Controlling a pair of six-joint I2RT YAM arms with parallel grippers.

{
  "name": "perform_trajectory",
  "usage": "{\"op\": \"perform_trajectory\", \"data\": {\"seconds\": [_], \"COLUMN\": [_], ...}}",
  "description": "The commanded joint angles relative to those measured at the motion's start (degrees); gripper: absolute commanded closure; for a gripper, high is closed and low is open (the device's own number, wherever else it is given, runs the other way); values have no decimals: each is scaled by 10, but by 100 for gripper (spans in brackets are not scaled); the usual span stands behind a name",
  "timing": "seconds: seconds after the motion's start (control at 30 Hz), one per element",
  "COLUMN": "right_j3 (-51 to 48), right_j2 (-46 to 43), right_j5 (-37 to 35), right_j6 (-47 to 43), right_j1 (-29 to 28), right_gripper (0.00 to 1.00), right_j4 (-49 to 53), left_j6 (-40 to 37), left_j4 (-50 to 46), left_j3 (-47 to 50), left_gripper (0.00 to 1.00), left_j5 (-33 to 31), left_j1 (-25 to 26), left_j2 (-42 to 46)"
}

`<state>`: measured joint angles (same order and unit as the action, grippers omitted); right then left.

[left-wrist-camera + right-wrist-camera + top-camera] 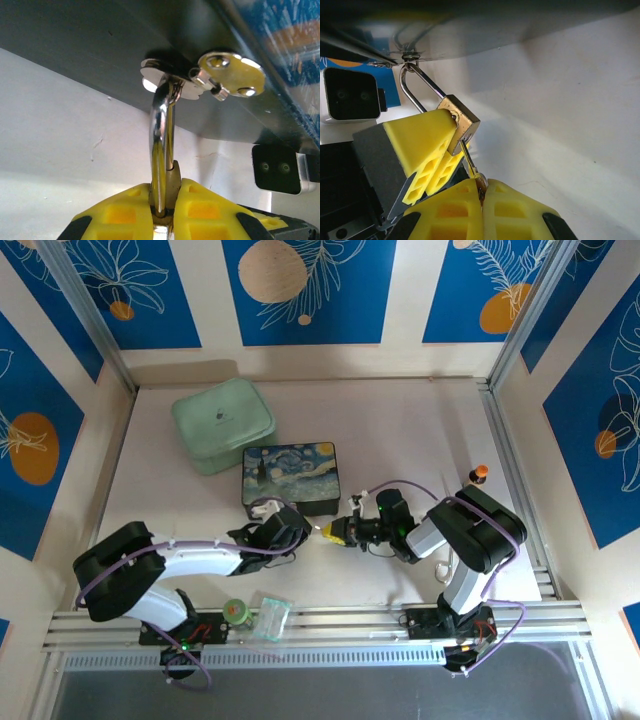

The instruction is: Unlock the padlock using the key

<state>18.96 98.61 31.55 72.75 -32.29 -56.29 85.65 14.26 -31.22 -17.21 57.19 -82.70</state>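
Padlock [161,150] is mostly hidden in the left wrist view. The left gripper [165,202] is clenched on it, so only a sliver of brass shows between the yellow pads. Its shackle [157,107] rises through a ring [160,82] on the dark box [75,30].

The right wrist view bares the tilted brass body hanging under that ring. The key [469,161] runs from its base into the right gripper [481,195], which is clenched on the key's buried head.

In the top view both grippers meet just in front of the box. Padlock and key are too small to make out there.
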Motion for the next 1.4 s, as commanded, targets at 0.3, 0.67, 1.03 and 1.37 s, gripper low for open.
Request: {"op": "perform_trajectory", "data": {"seconds": [0.3, 0.67, 1.03, 1.37], "right_j3": [15, 23, 17, 34], "right_j2": [15, 28, 49, 23], "right_j5": [5, 1, -3, -12], "right_j6": [9, 22, 111, 86], "right_j1": [-15, -17, -10, -7], "right_gripper": [100, 100, 100, 100], "right_j4": [-12, -34, -113, -26], "left_j6": [19, 34, 31, 46], "left_j4": [44, 66, 73, 125], "left_j3": [-7, -7, -19, -14], "left_gripper": [94, 95, 99, 100], "left_j5": [-20, -1, -3, 20], "left_j1": [6, 15, 31, 37], "left_j2": [17, 16, 12, 10]}}
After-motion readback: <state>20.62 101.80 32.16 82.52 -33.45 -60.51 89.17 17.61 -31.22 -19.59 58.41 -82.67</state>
